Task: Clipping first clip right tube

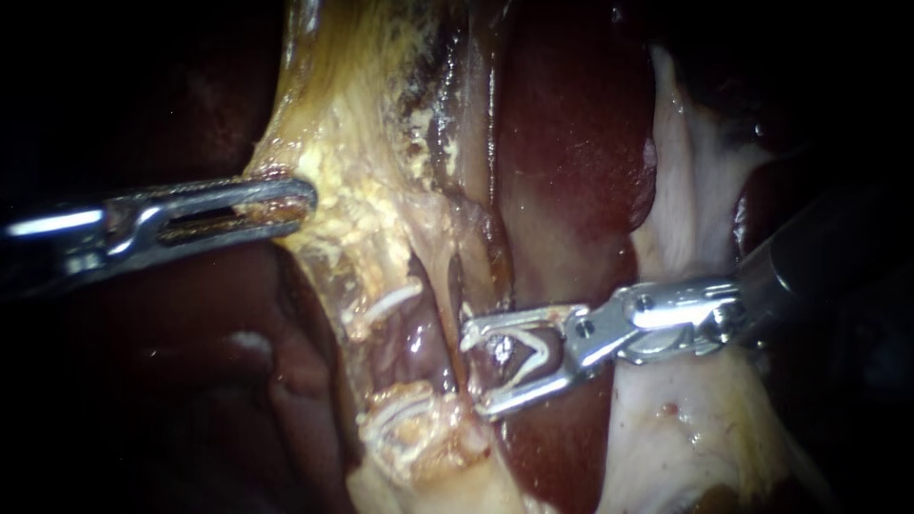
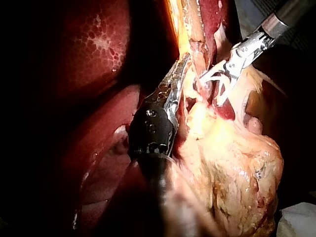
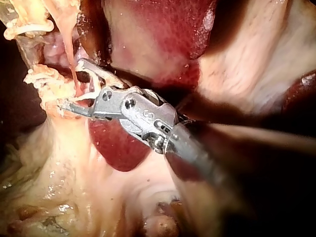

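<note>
Right tube (image 1: 454, 309), a thin pink glistening strand beside the dark red liver (image 1: 562, 171), lies just beyond the slender steel right instrument's (image 1: 474, 371) parted jaws (white clip (image 1: 538, 345) loaded). It looks soft, slippery and tearable, so take it mid-span. The slender steel left instrument (image 1: 305, 207) clamps yellow fatty tissue (image 1: 371, 219).

Right instrument (image 3: 75, 85) (pincer spread) is just short of the tube (image 3: 69, 49).
</note>
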